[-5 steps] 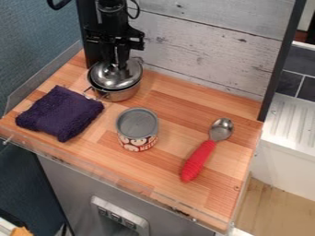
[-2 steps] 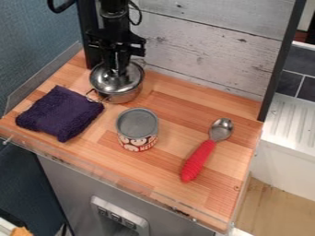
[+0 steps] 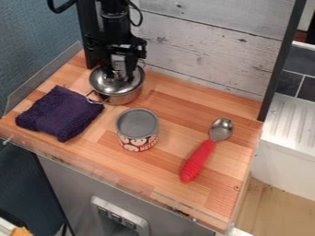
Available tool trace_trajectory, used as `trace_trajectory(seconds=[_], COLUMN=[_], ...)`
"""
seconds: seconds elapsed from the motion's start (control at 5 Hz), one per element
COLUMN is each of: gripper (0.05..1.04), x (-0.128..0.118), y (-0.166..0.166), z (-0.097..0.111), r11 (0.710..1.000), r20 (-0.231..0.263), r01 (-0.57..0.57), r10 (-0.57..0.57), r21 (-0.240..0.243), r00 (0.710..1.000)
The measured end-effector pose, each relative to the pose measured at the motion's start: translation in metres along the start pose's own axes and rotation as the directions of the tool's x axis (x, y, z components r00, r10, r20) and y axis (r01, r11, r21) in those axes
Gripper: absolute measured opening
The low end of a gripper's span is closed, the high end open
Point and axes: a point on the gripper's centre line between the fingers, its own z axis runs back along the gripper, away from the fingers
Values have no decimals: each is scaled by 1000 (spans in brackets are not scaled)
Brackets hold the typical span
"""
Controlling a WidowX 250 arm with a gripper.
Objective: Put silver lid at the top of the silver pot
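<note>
The robot arm (image 3: 115, 16) is black, with an upper section that looks rounded, almost a cylinder, with small glossy highlights along it. A thick black cable (image 3: 60, 6) bends in a loop at one side, and a thinner black cable (image 3: 141, 17) curves out at the other. Lower down, a wide black crosspiece (image 3: 117, 42) juts out to both sides, its outline uneven and blocky, with small knobby parts at the ends. Beneath it the claw (image 3: 118, 74) is dark too, with two narrow fingers; their finer details are too small to tell.
</note>
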Motion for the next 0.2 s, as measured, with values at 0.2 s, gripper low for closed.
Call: trace_trajectory(seconds=[0.2], gripper=[1008], x=[3], y=[-1], z=[29], r11=[999], r20=[31], r01=[44], r10=[-43], r21=[-11], r00=[999])
